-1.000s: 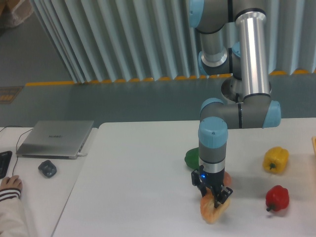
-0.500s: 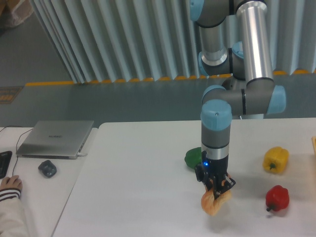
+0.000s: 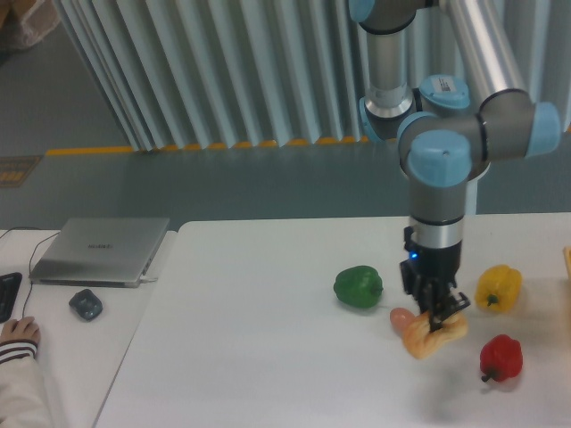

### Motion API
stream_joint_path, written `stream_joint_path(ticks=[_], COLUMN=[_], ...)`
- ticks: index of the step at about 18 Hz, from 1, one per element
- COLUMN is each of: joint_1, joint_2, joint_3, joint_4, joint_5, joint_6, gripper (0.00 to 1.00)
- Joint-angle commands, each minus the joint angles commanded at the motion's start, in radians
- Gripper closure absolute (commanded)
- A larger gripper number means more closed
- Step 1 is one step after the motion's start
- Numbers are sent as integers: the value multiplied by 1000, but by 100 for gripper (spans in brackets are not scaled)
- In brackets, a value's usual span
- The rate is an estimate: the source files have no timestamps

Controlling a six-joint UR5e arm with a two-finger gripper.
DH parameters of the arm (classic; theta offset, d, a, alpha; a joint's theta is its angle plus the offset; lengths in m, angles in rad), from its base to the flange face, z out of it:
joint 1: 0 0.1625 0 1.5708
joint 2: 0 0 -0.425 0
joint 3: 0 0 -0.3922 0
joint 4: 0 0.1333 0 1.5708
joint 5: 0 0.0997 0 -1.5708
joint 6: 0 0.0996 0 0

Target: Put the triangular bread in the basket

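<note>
1. The gripper [image 3: 438,317] hangs slightly tilted from the arm's wrist, its two dark fingers closed on the upper edge of the triangular bread [image 3: 431,335].
2. The triangular bread is held above the white table [image 3: 250,312], with a faint shadow on the surface beneath it; it sits in the right half of the tabletop.
3. The bread's long axis runs tilted, from its lower end at about 8 o'clock up to its higher end at about 2 o'clock. The lower, rounder end points toward the near edge of the table. Which corner is the wedge's tip cannot be told from this view.
4. A small brown egg [image 3: 402,316] shows just at 10 o'clock of the bread, nearly touching it in the picture; whether they really touch cannot be told.
5. The green bell pepper [image 3: 359,286] lies at 10 o'clock of the gripper, near but apart.
6. The yellow bell pepper [image 3: 498,288] stands at 2 o'clock of the bread, near it.
7. The red bell pepper [image 3: 500,358] lies at 4 o'clock of the bread, close by.
8. The basket [image 3: 567,259] appears only as a thin tan sliver at the right border, at 2 o'clock of the bread and well apart from it.
9. A closed laptop [image 3: 98,251] and a mouse [image 3: 86,304] rest on a neighbouring desk at far left.
</note>
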Motion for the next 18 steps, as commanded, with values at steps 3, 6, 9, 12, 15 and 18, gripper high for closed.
stream_joint_path(ticks=[3, 6, 9, 12, 15, 18], joint_1=[17, 66, 115, 192, 251, 299], joint_2=[2, 3, 5, 3, -5, -26], joint_3=[3, 0, 0, 2, 0, 0], joint_4=[-20, -22, -20, -9, 29, 72], joint_5=[98, 108, 108, 100, 99, 98], joint_6=[132, 197, 287, 375, 405, 419], gripper=[83, 83, 83, 83, 81, 80])
